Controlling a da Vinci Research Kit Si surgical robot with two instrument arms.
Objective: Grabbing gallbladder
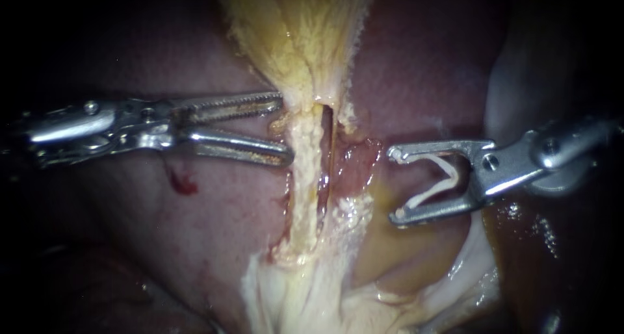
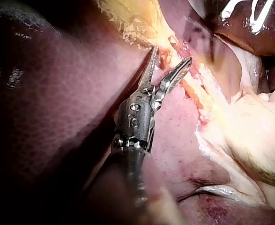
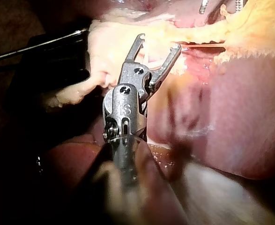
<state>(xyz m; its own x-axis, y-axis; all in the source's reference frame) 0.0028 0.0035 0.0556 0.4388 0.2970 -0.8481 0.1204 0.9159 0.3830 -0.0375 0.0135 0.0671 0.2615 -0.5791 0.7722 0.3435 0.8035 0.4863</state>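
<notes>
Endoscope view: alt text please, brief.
Two instruments flank a pale yellow tissue strand lying on the reddish liver. The left instrument is open beside the strand; the right instrument holds a white clip, clear of it.

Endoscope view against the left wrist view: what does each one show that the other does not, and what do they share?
Only the endoscope view clearly shows the right instrument, its jaws holding a white V-shaped clip. Both views show the broad dark-purple liver lobe beside the left instrument. Both show the left instrument, its toothed jaws open, at the narrow yellowish band of tissue.
</notes>
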